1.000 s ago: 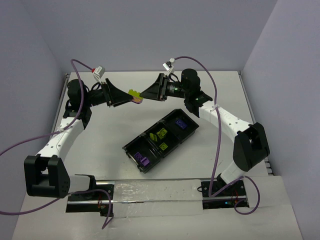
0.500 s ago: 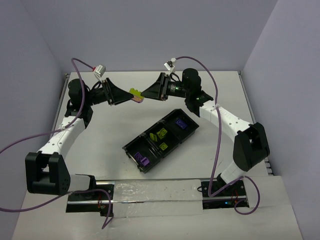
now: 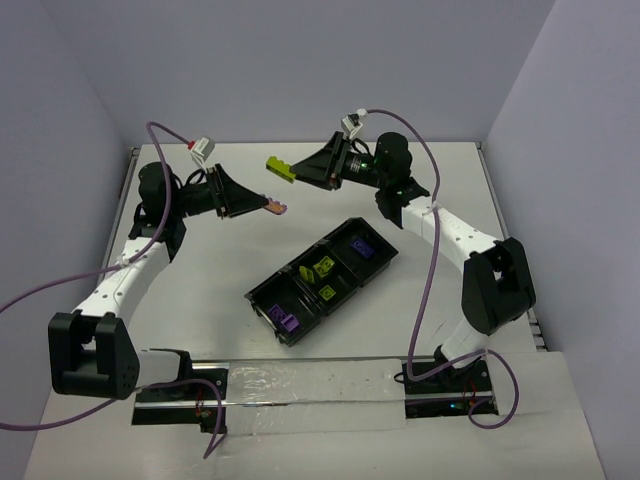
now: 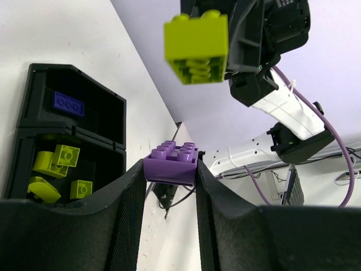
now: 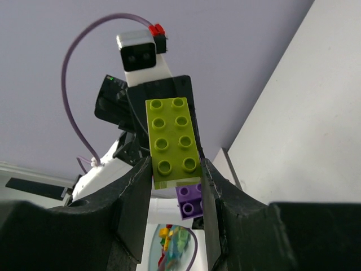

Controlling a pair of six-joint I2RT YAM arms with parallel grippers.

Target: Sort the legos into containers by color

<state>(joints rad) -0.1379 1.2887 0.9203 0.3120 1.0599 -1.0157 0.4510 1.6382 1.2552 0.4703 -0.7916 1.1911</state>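
Note:
My left gripper [image 3: 262,205] is shut on a purple brick [image 3: 274,207], held in the air above the table's far left middle. In the left wrist view the purple brick [image 4: 172,162] sits pinched between my fingertips. My right gripper [image 3: 298,172] is shut on a yellow-green brick [image 3: 280,168], a little above and behind the purple one, apart from it. In the right wrist view the yellow-green brick [image 5: 174,141] fills the gap between my fingers, with the purple brick [image 5: 190,200] beyond. The black tray [image 3: 262,290] lies at the centre; yellow-green bricks [image 3: 322,268] fill its middle compartment and purple bricks [image 3: 362,246] lie in the near left one, a blue brick in the far right one.
The tray lies diagonally, near left to far right, below and to the right of both grippers. Purple cables arc from both arms. A silver rail runs along the table's near edge [image 3: 300,385]. Walls close in the back and both sides.
The two bricks were joined between the grippers. Now they are apart: my right gripper has drawn up and back with the yellow-green brick, and my left keeps the purple one.

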